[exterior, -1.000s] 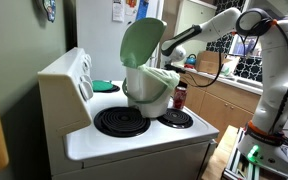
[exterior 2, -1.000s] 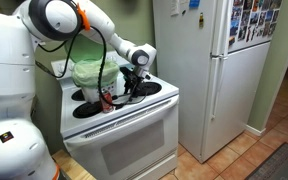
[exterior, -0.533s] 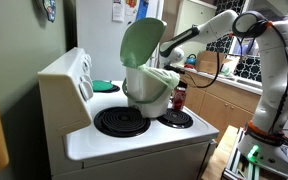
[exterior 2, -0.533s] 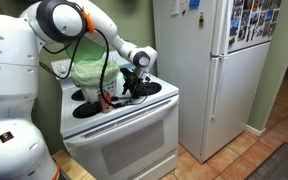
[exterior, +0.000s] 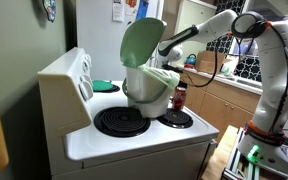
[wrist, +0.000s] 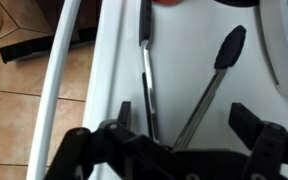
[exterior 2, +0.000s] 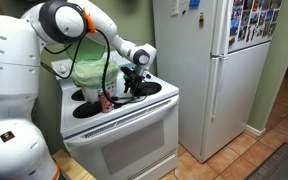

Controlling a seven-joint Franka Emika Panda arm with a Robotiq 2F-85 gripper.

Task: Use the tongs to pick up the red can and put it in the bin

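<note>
On the white stove surface [exterior: 84, 142] stands the bin [exterior: 152, 92]. Its round green lid [exterior: 141, 43] is tipped up and open, and the pale liner bag [exterior: 162, 75] is folded over the rim; what lies inside cannot be seen. Just beside the bin, by a black burner [exterior: 177, 119], the red can [exterior: 179, 96] stands upright, outside the bin. In the wrist view the tool [wrist: 179, 130] hovers open above the tongs [wrist: 213, 88] near their joined end. Their two thin arms spread toward the can, whose red edge shows at the top border; whether a tip touches it cannot be told. In an exterior view the tool [exterior 2: 134, 86] hangs low over the surface near the can.
</note>
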